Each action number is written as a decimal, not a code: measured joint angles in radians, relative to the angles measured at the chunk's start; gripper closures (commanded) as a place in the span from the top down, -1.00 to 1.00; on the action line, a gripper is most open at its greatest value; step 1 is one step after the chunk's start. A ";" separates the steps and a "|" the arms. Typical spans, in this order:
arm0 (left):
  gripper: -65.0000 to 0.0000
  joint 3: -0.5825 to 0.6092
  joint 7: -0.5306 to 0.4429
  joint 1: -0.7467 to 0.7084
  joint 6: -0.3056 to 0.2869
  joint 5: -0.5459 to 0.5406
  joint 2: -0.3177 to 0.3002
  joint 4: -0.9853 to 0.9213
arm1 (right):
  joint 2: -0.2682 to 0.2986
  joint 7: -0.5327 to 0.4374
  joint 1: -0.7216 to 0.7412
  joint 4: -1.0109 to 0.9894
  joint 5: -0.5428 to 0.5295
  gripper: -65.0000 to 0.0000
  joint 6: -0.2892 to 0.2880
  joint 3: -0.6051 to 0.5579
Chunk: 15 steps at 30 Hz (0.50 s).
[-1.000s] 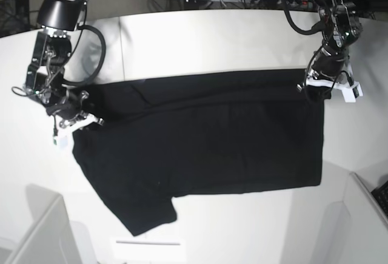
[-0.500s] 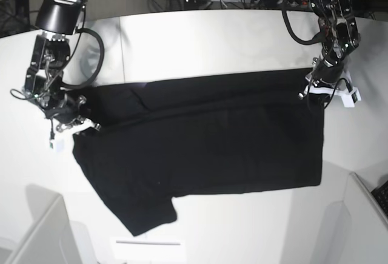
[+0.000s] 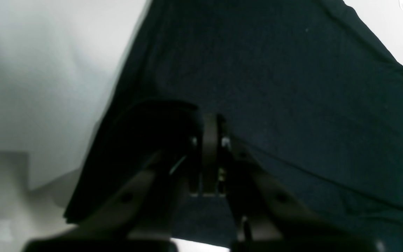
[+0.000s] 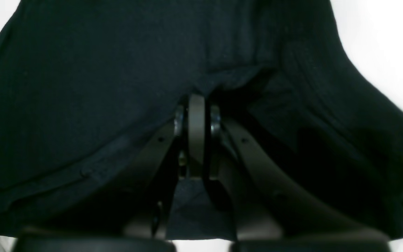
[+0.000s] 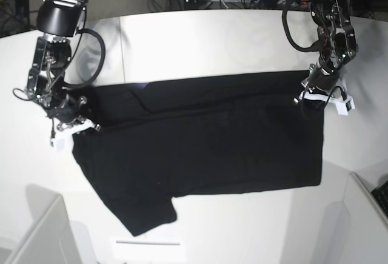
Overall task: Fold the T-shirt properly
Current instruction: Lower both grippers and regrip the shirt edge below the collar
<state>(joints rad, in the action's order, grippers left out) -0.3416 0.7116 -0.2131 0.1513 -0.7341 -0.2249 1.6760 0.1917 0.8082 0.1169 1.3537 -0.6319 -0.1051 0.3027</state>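
one sleeve only in base view

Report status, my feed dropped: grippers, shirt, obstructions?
Left gripper and right gripper shut on T-shirt edges. Shirt partly folded, plain face up. Nothing obstructing.

We see the T-shirt lying partly folded on the desk, across its middle, with a sleeve reaching toward the near edge at the base view's left. Our left hand sits at the shirt's far corner on that view's right, pinched on the cloth there. Our right hand sits at the shirt's opposite end, on that view's left, pinched on the cloth edge. Cables and equipment lie behind the desk's far edge.
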 measured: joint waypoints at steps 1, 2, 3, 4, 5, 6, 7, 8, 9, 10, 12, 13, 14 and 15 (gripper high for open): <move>-1.00 0.000 0.000 0.000 0.000 0.000 0.000 -0.002 | -0.002 0.000 0.000 0.000 0.000 -1.00 0.000 0.000; -1.00 0.000 0.000 0.000 0.000 0.000 0.001 -0.002 | -0.002 0.000 -0.001 0.000 0.000 -1.00 0.000 0.000; -1.00 0.000 0.000 0.000 0.000 0.000 0.000 -0.002 | -0.002 0.000 -0.001 0.000 0.000 -1.00 0.000 0.000; -1.00 -0.001 0.000 0.000 0.000 0.000 0.000 -0.002 | -0.002 0.000 -0.001 0.000 0.000 -0.87 0.000 0.000; -1.00 -0.001 0.000 0.002 0.000 0.000 0.000 -0.002 | -0.002 0.000 -0.001 0.000 0.000 -0.70 0.000 0.001; -1.00 -0.002 0.000 0.002 0.000 0.000 0.000 -0.002 | -0.002 0.000 -0.001 0.000 0.001 -0.54 0.000 0.003; -1.00 -0.002 0.000 0.002 0.000 0.000 0.000 -0.002 | -0.002 -0.001 -0.001 0.000 0.001 -0.39 0.000 0.003; -1.00 -0.002 0.000 0.003 0.000 0.000 0.000 -0.002 | -0.002 -0.001 -0.001 0.000 0.001 -0.25 0.000 0.005; -0.95 -0.002 0.000 0.003 0.000 0.000 0.000 -0.002 | -0.002 -0.001 -0.001 0.000 0.001 -0.13 0.000 0.005; -0.76 -0.002 0.000 0.002 0.000 0.000 0.000 0.000 | -0.002 -0.001 -0.001 0.002 0.002 -0.09 0.000 0.006; -0.31 -0.002 0.000 0.002 0.000 0.002 0.000 0.002 | -0.002 -0.001 -0.001 0.004 0.003 -0.09 0.000 0.006; -0.06 -0.003 -0.001 0.003 0.000 0.001 0.000 0.004 | -0.002 0.000 -0.001 0.005 0.003 -0.09 0.000 0.008; 0.14 -0.003 -0.003 0.003 0.000 0.001 0.000 0.005 | -0.005 0.000 -0.001 0.006 0.002 -0.09 0.000 0.018; 0.30 -0.003 -0.004 0.003 0.000 0.002 0.000 0.007 | -0.006 -0.001 -0.001 0.006 -0.001 -0.09 0.000 0.033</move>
<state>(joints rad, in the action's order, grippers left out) -0.3443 0.7078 -0.2104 0.1516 -0.7326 -0.2245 1.6833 0.1860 0.8074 0.1162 1.3594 -0.6327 -0.1051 0.3359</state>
